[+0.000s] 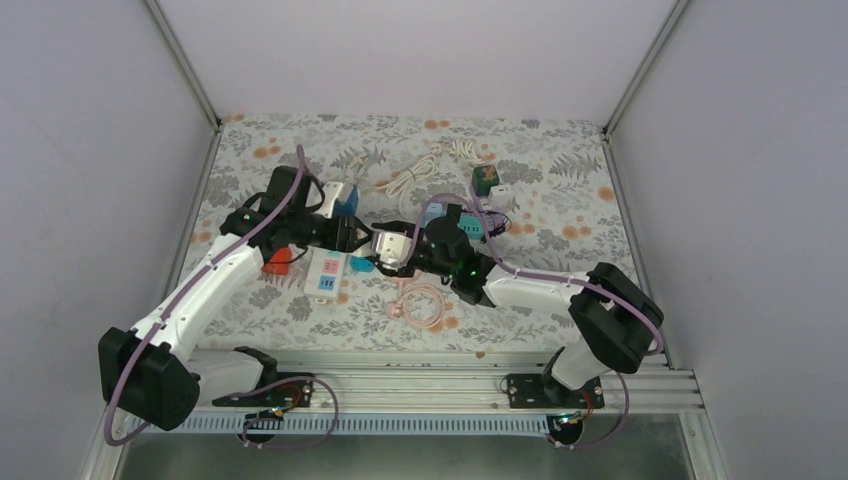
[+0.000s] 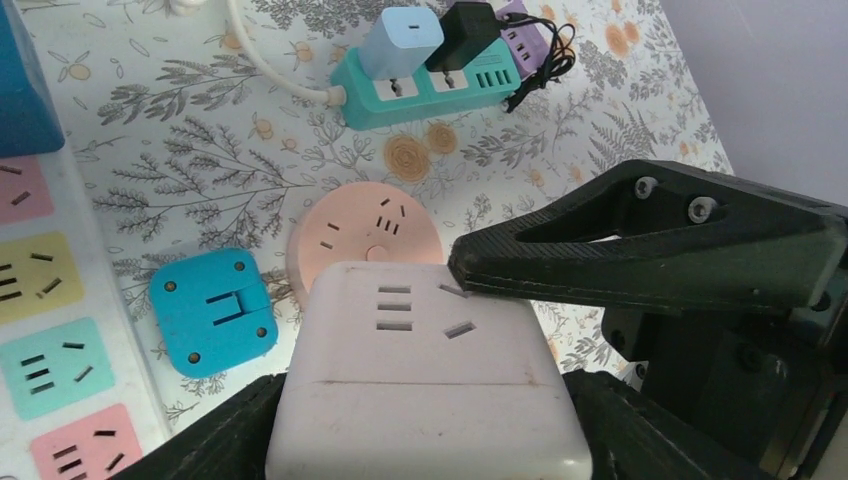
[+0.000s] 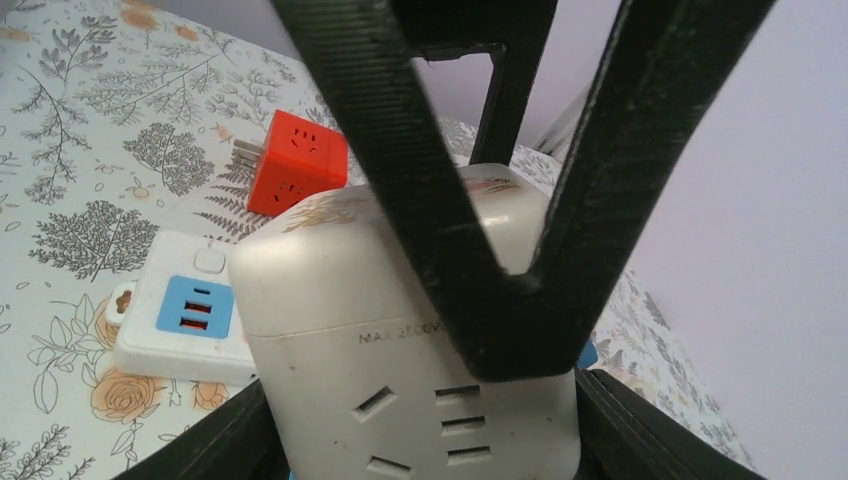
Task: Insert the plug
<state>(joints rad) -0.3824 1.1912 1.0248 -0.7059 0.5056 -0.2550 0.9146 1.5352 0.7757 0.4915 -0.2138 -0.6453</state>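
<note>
A white cube socket adapter [image 1: 392,245] is held above the table between both grippers. My left gripper [image 1: 365,240] is open around its sides; in the left wrist view [image 2: 425,420] the cube [image 2: 420,370] fills the space between my fingers. My right gripper [image 1: 420,248] is shut on the same cube from the other side, as the right wrist view [image 3: 430,420] shows on the cube [image 3: 330,290]. Each wrist view shows the other arm's fingers [image 2: 650,240] across the cube. Its prongs are hidden. A white strip with coloured sockets [image 1: 325,275] lies just below and left.
A blue square plug [image 2: 212,312] and a pink round socket [image 2: 365,225] lie under the cube. A teal power strip [image 2: 430,85] with chargers lies beyond. An orange cube [image 3: 297,163], a pink coiled cable [image 1: 425,303] and a white cable [image 1: 415,172] are nearby.
</note>
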